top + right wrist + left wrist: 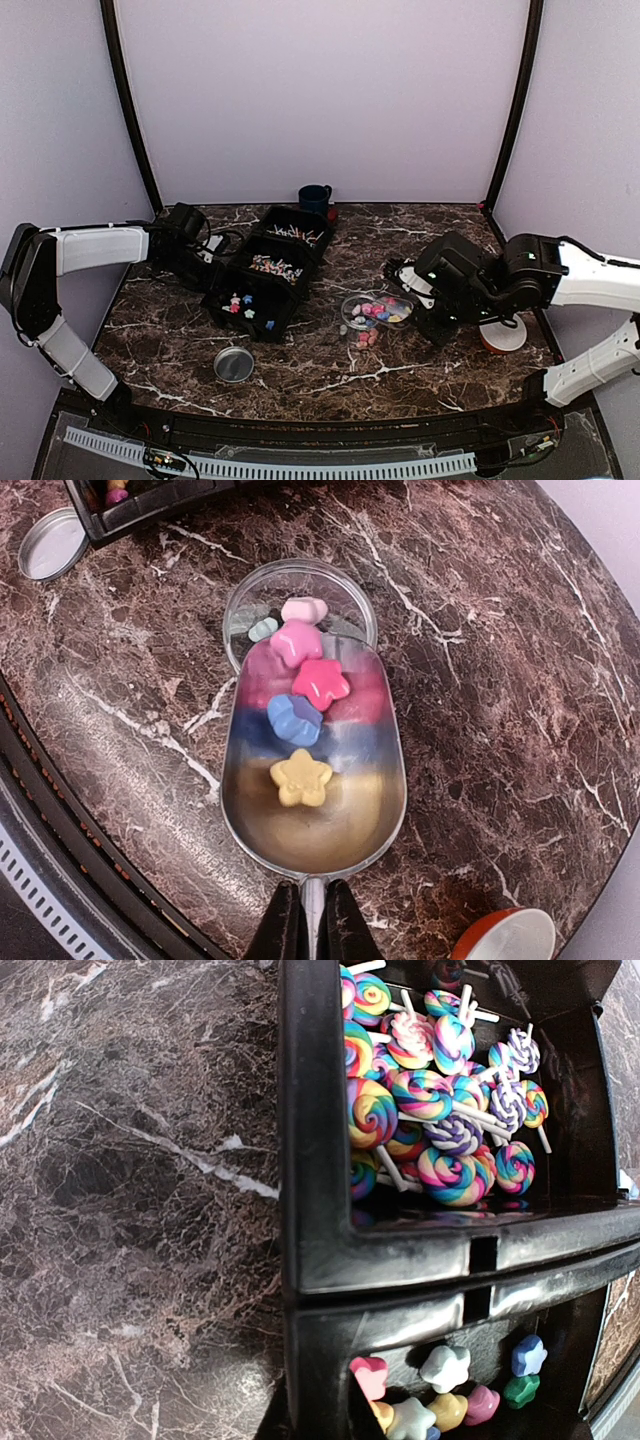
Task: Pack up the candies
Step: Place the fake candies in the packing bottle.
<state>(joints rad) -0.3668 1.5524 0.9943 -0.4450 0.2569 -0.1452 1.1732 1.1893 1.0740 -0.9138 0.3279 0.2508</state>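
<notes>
While the right gripper (305,925) clamps the handle of a silver metal scoop (330,830), pastel star-shaped candies (300,778) lie in it and in the clear round jar (345,585) mid-way across the dark marble table (420,360). The left gripper (200,265), closed, sits beside the black plastic three-bin tray (310,1110) near the left edge. Swirl lollipops (440,1090) fill its middle bin.

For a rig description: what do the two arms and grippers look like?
Both arms have white shells on long links and black joints: left arm, right arm. The right gripper shows two slim black fingers. Thin black cables loop by the left wrist.
</notes>
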